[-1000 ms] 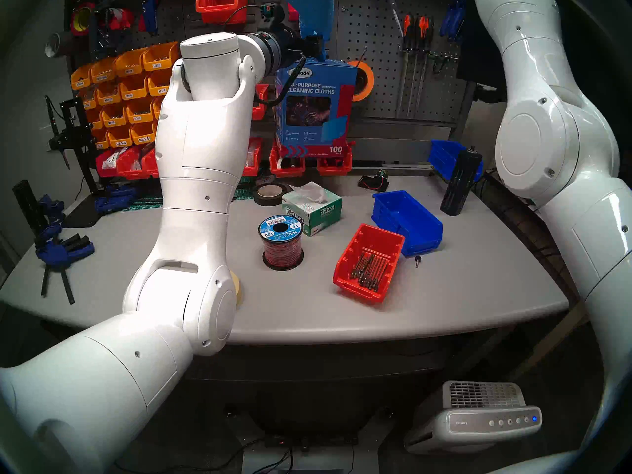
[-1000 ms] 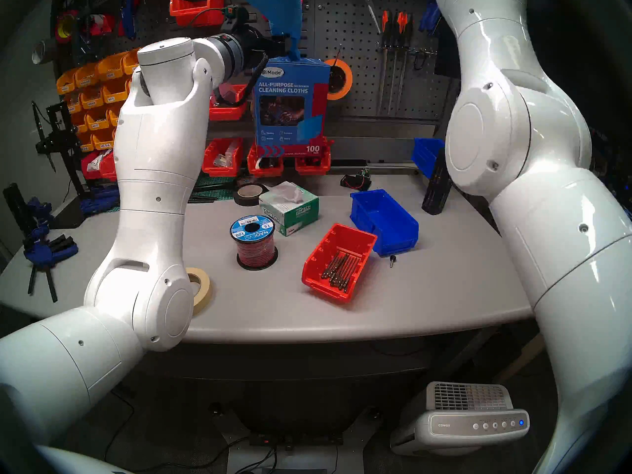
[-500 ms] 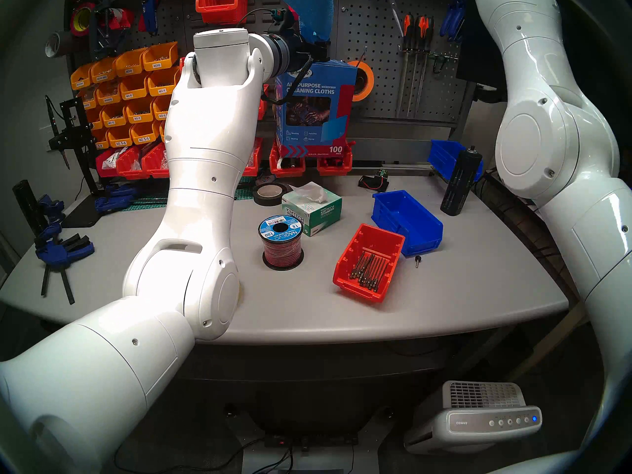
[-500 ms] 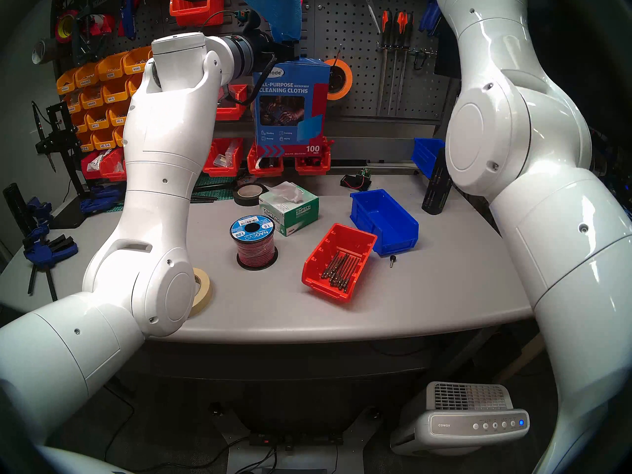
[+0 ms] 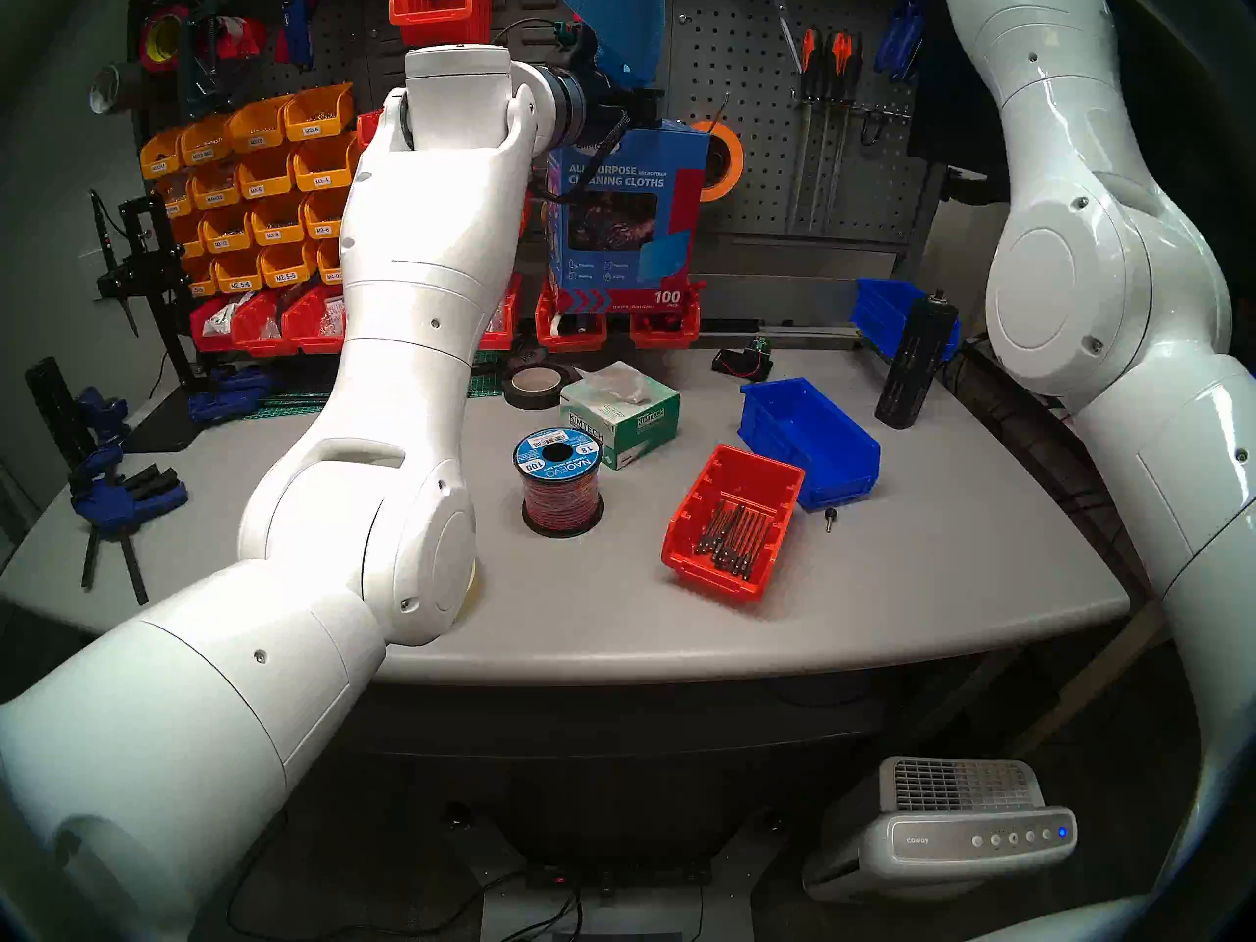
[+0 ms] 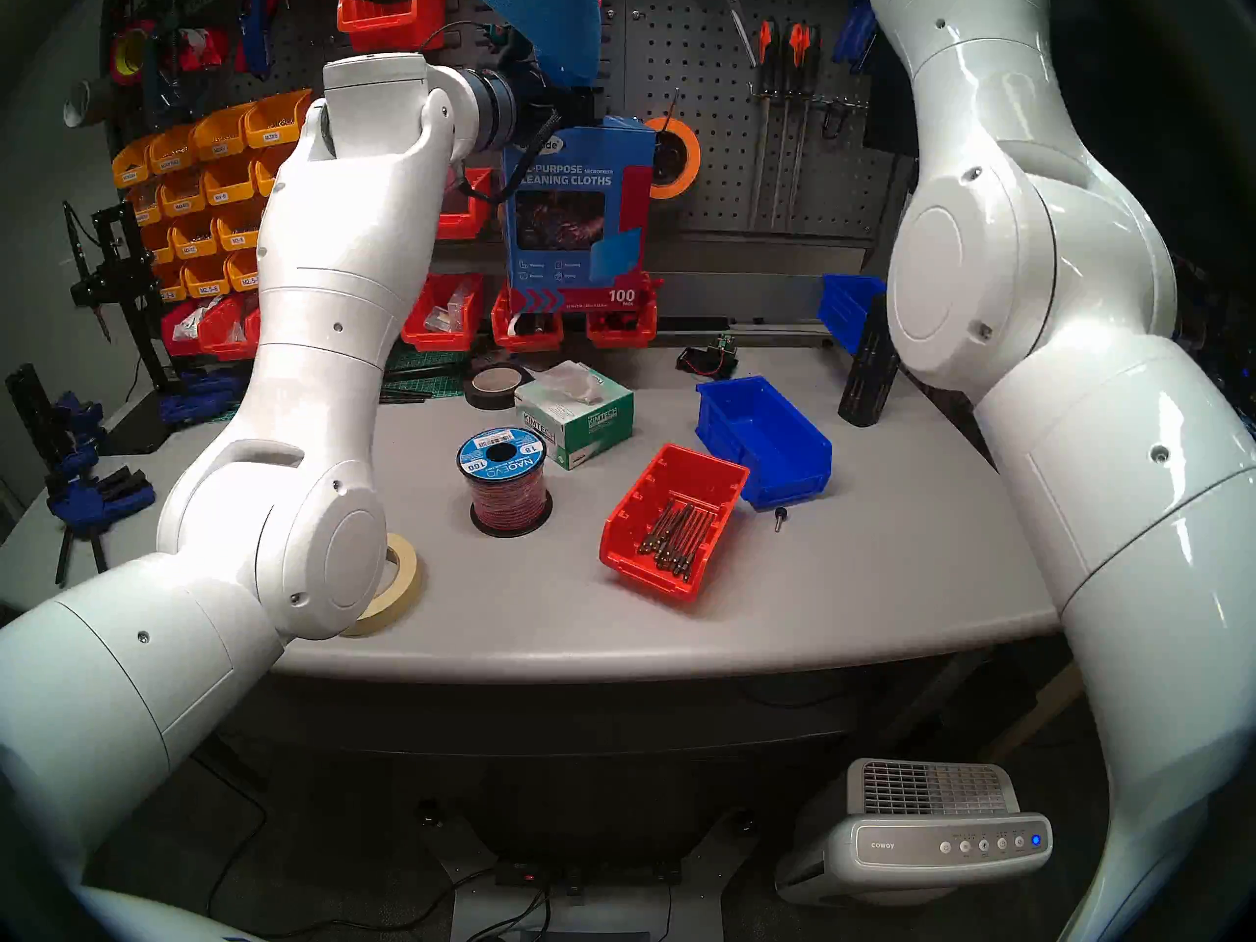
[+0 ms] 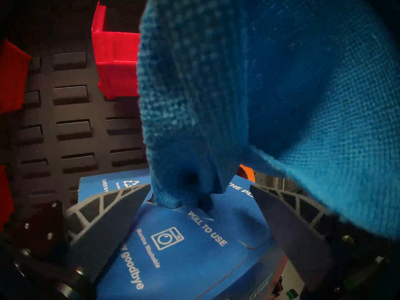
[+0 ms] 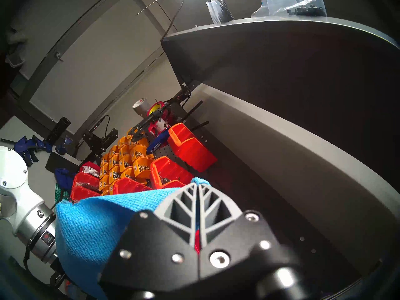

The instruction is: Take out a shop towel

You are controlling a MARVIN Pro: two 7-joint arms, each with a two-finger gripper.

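Fingers (image 8: pixel 190 197) of my right gripper (image 8: pixel 197 186) are pressed together, pinching the top edge of the blue cloth (image 8: pixel 91 223); the cloth hangs down from them, high in front of the pegboard (image 5: pixel 741 57). Fingers (image 7: pixel 112 208) of my left gripper (image 7: pixel 200 197) stand spread wide, level, one on each side of the cloth's lower end, over the top of the blue cardboard box (image 7: pixel 190 249). I cannot see them touching the cloth.

The cloth's lower end is bunched into the slot in the box top, beside the print "PULL TO USE". In the head view the cloth (image 5: pixel 625 23) runs from the top edge of the view down to the box (image 5: pixel 625 213). The box stands on red bins (image 5: pixel 615 325) at the back edge of the grey table (image 5: pixel 883 580).

On the table: a wire spool (image 5: pixel 559 480) near the middle, a green tissue box (image 5: pixel 620 414) just behind it.
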